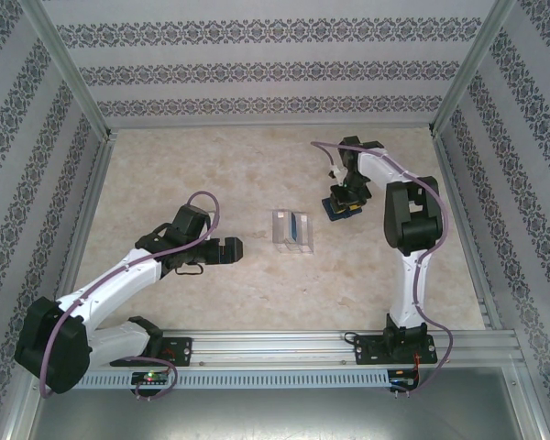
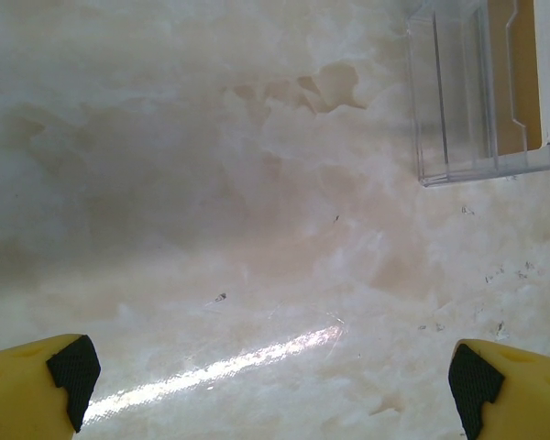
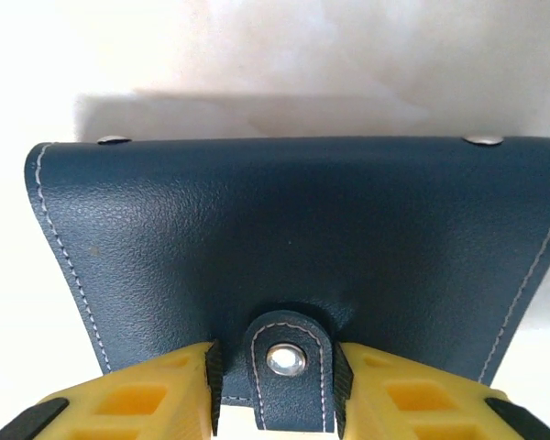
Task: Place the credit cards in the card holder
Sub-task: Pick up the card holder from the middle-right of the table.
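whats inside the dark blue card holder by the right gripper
Its inside is hidden: the dark navy leather card holder is folded shut, snap tab down over the front between the right gripper's fingers. Only its stitched cover shows.

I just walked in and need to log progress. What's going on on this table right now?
The right gripper is down at the navy card holder, which lies snapped shut on the table. Its fingers appear to pinch the snap tab from both sides, probably to open it. The left gripper hangs open over bare table beside the clear plastic tray, where a tan card sits. Neither gripper holds a card.
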Controlling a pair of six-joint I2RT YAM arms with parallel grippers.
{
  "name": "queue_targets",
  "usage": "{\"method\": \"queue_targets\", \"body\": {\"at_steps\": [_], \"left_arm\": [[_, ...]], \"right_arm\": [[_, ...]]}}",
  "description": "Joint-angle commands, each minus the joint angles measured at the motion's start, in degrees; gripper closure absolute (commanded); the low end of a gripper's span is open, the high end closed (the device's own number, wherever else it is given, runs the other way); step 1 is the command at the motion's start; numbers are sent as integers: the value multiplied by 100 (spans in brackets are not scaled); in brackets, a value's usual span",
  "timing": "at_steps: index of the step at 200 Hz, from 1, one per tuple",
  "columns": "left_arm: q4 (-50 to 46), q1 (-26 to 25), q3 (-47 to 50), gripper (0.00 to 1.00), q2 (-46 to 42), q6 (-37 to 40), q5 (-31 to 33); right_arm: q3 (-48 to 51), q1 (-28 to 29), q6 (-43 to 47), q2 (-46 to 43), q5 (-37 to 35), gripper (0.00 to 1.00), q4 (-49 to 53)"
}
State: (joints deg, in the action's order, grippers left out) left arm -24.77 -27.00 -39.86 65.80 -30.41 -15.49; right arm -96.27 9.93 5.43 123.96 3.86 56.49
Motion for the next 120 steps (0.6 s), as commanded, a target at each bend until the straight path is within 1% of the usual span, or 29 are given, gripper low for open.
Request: {"method": "queue_targets", "body": {"at_steps": [1, 6, 19, 24, 34, 63, 78, 99, 109, 120], "left_arm": [[57, -93, -4, 0, 7, 36, -45], [24, -105, -16, 0, -17, 27, -6], [133, -123, 74, 0, -88, -29, 72], [216, -125, 123, 0, -104, -57, 76], [284, -121, 145, 0, -97, -106, 87], [84, -130, 43, 0, -55, -173, 243], [148, -131, 83, 0, -58, -202, 235], [4, -131, -3, 0, -61, -208, 232], [115, -137, 63, 0, -100, -242, 232], [336, -137, 148, 0, -121, -275, 88]], "right_arm": [[-35, 189, 187, 191, -449, 65, 298], [-22, 219, 214, 177, -509, 66, 306], [28, 306, 333, 112, -654, 77, 234], [67, 340, 432, 80, -618, 80, 188], [161, 393, 550, 37, -608, 80, 75], [300, 441, 541, -160, -812, 81, -79], [519, 441, 532, -467, -744, 81, -308], [698, 466, 371, -934, -628, 83, -508], [821, 495, 277, -1215, -670, 84, -608], [1058, 532, 167, -1587, -709, 85, -768]]}}
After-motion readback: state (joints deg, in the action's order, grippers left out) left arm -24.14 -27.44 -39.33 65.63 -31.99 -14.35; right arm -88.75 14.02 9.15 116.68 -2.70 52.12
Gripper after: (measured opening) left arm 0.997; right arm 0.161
